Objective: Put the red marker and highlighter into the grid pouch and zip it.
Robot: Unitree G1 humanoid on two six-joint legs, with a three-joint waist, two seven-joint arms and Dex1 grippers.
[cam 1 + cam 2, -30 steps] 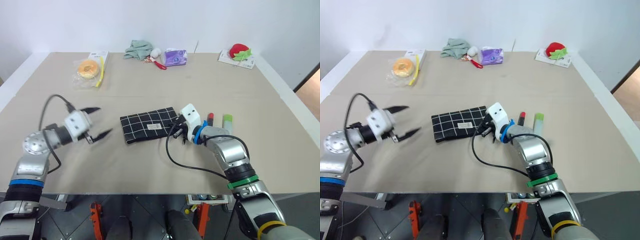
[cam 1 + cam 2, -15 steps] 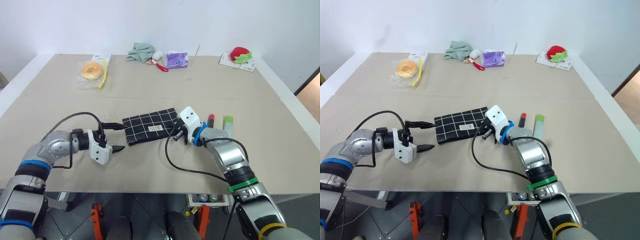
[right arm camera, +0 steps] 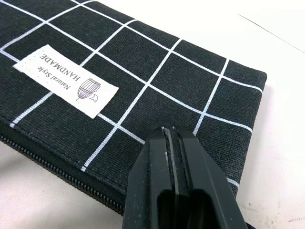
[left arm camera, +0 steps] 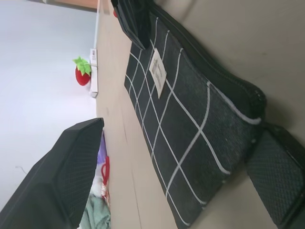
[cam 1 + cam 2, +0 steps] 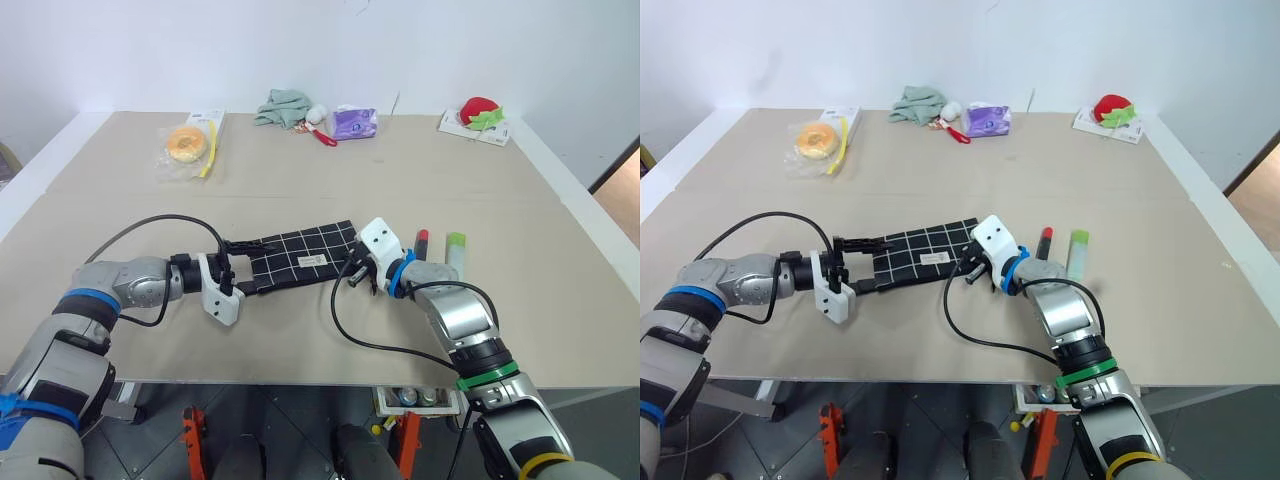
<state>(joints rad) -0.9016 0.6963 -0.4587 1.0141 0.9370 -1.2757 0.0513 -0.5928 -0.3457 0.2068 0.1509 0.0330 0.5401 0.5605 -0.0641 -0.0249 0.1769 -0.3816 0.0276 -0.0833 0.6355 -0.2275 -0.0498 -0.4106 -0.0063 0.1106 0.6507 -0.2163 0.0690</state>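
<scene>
The grid pouch (image 5: 300,258) lies flat at the table's middle, white label up. My left gripper (image 5: 243,267) is open, one of its fingers (image 4: 71,167) on each side of the pouch's left end. My right gripper (image 5: 352,275) is shut and rests at the pouch's right end by the zipper edge; its fingertips (image 3: 174,186) press together above the fabric, and nothing shows between them. The red marker (image 5: 421,240) and the highlighter (image 5: 455,248) lie side by side on the table just right of the right hand.
Along the far edge sit a bagged donut (image 5: 183,143), a green cloth (image 5: 280,103), a thin red-handled tool (image 5: 322,133), a purple packet (image 5: 354,121) and a strawberry toy (image 5: 480,108) on a white card. A black cable (image 5: 370,340) loops in front of the right arm.
My left arm swung right toward the pouch and rolled over, bringing its open fingers around the pouch's left end. The right gripper stayed where it was, shut.
</scene>
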